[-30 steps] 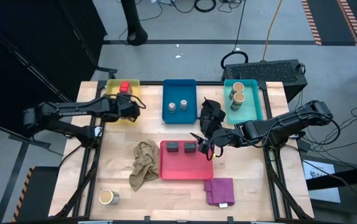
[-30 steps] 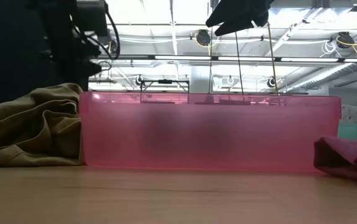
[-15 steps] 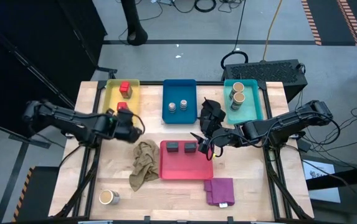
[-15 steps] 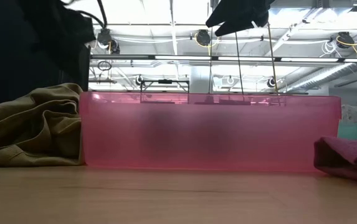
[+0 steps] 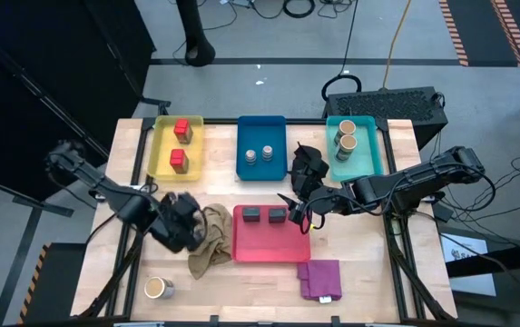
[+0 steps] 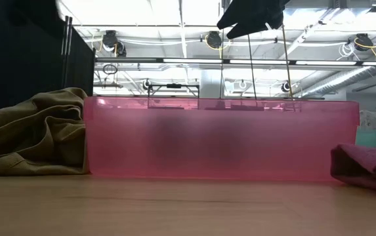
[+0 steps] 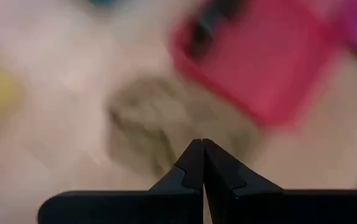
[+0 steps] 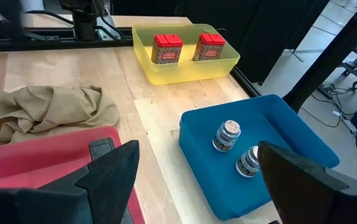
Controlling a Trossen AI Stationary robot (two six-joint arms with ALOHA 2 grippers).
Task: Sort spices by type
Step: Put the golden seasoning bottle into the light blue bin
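Two red cubes (image 5: 181,145) sit in the yellow tray (image 5: 161,153) at the surface's far left edge. The left hand (image 5: 183,232), fingers pressed together and empty, hangs over the beige cloth (image 5: 209,238), well apart from them. The right hand (image 5: 294,211) stands wide beside the red tray (image 5: 269,245).

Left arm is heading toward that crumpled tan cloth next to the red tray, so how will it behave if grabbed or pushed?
The crumpled tan cloth lies in loose folds, so it is probably floppy and would drape from a pinch. Pushed, it would likely bunch rather than slide, perhaps against the red plastic tray it touches. It looks light. The left gripper, shut, hangs above its edge.
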